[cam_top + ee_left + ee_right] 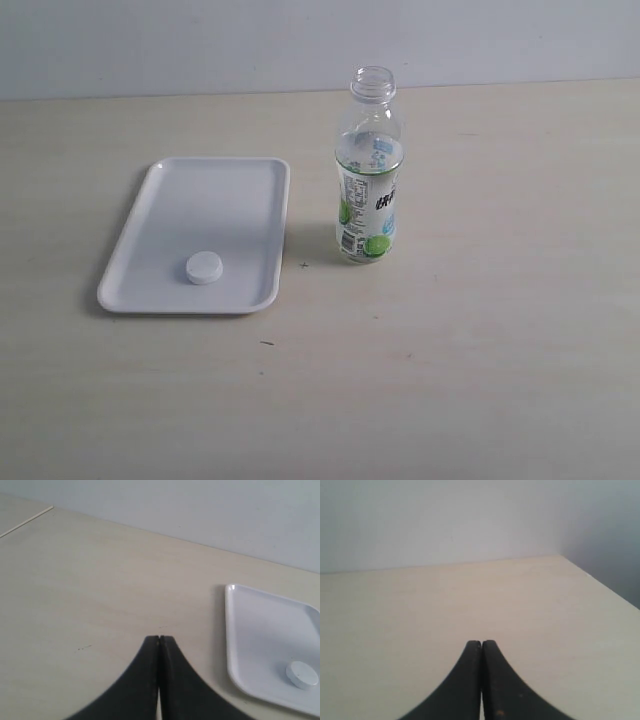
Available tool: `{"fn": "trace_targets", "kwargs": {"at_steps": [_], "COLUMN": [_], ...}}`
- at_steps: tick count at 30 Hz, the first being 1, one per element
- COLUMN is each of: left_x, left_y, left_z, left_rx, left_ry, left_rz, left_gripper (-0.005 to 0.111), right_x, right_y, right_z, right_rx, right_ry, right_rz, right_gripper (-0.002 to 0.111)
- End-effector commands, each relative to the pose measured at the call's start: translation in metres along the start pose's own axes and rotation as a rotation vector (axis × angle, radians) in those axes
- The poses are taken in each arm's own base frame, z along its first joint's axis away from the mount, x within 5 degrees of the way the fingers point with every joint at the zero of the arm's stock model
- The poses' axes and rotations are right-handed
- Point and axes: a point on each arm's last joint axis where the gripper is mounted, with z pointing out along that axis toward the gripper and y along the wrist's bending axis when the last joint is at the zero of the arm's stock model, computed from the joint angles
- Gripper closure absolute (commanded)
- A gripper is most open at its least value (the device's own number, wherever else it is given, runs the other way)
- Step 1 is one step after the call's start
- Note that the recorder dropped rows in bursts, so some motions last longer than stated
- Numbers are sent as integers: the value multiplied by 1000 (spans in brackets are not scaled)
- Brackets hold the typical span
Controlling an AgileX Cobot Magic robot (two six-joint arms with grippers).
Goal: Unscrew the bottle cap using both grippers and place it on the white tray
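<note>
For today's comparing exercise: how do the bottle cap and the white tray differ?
The bottle cap is small and round; the white tray is far larger and rectangular with rounded corners. The cap rests in the tray; the tray rests on the table. Both are white.

Left gripper (159, 639) and right gripper (481, 643) — both jaws pressed together.

Cap (203, 267) on tray (160, 200), bottle (369, 170) right.
</note>
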Motion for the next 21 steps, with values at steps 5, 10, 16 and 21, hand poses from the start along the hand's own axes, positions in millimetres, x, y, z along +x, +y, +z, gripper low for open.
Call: {"fn": "trace_targets", "kwargs": {"at_steps": [5, 10, 16, 21], "left_x": [1, 1, 1, 1], "left_y": [0, 0, 0, 0], "left_z": [0, 0, 0, 0], "left_rx": [1, 1, 1, 1], "left_ry": [-3, -3, -3, -3], "left_rz": [3, 3, 3, 3], "left_gripper": [107, 107, 107, 107], "right_x": [6, 6, 6, 6], "right_y": [-1, -1, 2, 5], "right_z": [0, 0, 0, 0], "right_rx": [10, 9, -47, -102], "right_ry": [49, 50, 48, 50], "right_rz": [-5, -4, -17, -51], "right_gripper": [108, 108, 108, 108]}}
